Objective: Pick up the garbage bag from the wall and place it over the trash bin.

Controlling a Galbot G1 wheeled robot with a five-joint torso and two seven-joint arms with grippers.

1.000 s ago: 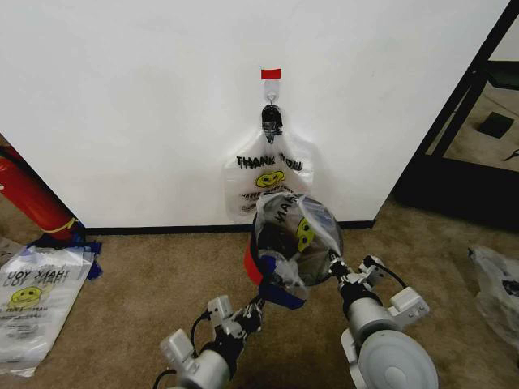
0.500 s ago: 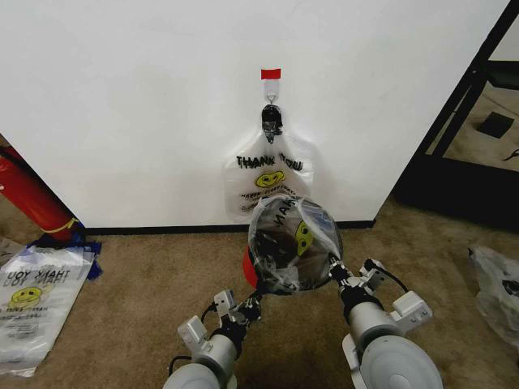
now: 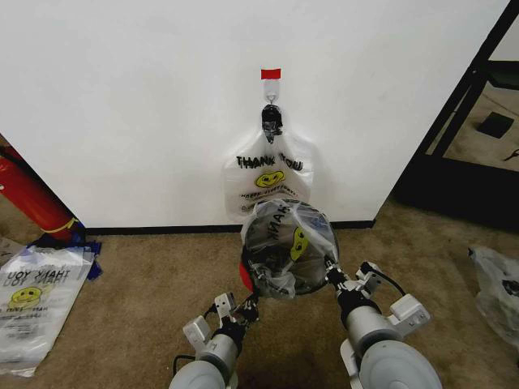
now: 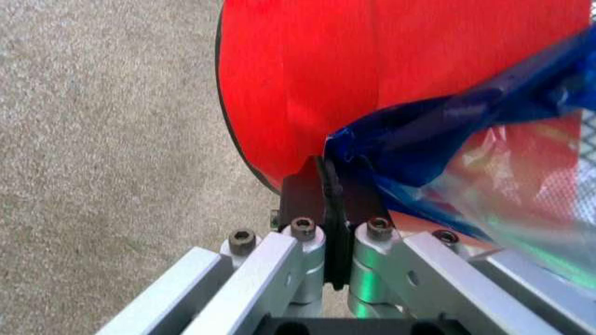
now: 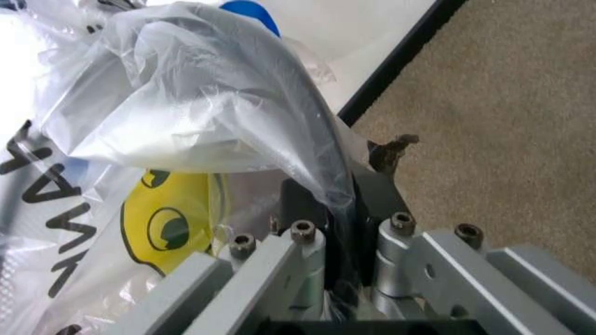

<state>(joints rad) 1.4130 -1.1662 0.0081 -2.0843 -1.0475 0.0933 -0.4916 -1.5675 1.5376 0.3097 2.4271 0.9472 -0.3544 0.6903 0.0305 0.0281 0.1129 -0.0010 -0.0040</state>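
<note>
The garbage bag (image 3: 288, 243), see-through with black letters and a yellow smiley, is stretched over the trash bin; the bin's red base (image 3: 245, 275) shows beneath it. Both grippers hold the bag at the bin's sides, the left low, the right up at the rim. My left gripper (image 3: 250, 301) is shut, with the bag's blue edge (image 4: 437, 132) at its pads beside the red base (image 4: 308, 84). My right gripper (image 3: 331, 274) is shut on a fold of the clear plastic (image 5: 233, 105). A second bag of the same kind (image 3: 268, 174) hangs on the wall (image 3: 122, 97) from a hook (image 3: 271, 101) under a red tape strip (image 3: 270, 74).
A long red cylinder (image 3: 28, 194) leans at the left wall. Another printed bag (image 3: 32, 300) lies flat on the carpet at the left, and a crumpled clear bag (image 3: 499, 284) at the right edge. A black shelf frame (image 3: 462, 105) stands at the right.
My left arm has drawn back and down, carrying the bag's blue edge below the bin's side. The bag now sits lower and tighter over the bin. The right gripper has barely moved.
</note>
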